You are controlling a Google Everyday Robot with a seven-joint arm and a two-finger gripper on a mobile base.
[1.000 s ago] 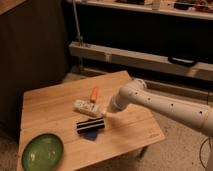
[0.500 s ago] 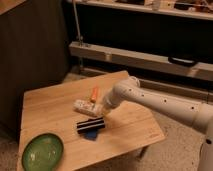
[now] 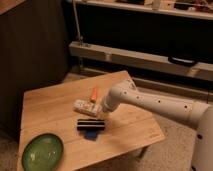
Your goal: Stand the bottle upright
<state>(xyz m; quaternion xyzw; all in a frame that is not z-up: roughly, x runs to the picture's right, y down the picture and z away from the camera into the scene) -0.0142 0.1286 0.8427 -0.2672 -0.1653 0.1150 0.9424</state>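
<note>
The bottle (image 3: 84,106) is a small whitish one with a pale label. It lies on its side near the middle of the wooden table (image 3: 45,110). My white arm reaches in from the right, and its gripper (image 3: 103,113) sits low at the bottle's right end, just above the black bar. The wrist hides where the gripper meets the bottle.
A black bar-shaped object with a blue underside (image 3: 91,125) lies just in front of the bottle. A small orange item (image 3: 94,93) rests behind it. A green plate (image 3: 43,152) sits at the table's front left corner. Dark shelving and a metal rail run behind the table.
The arm has moved slightly left, and the gripper still sits at the bottle's right end. The bottle and plate lie where they were, but the black bar has turned.
</note>
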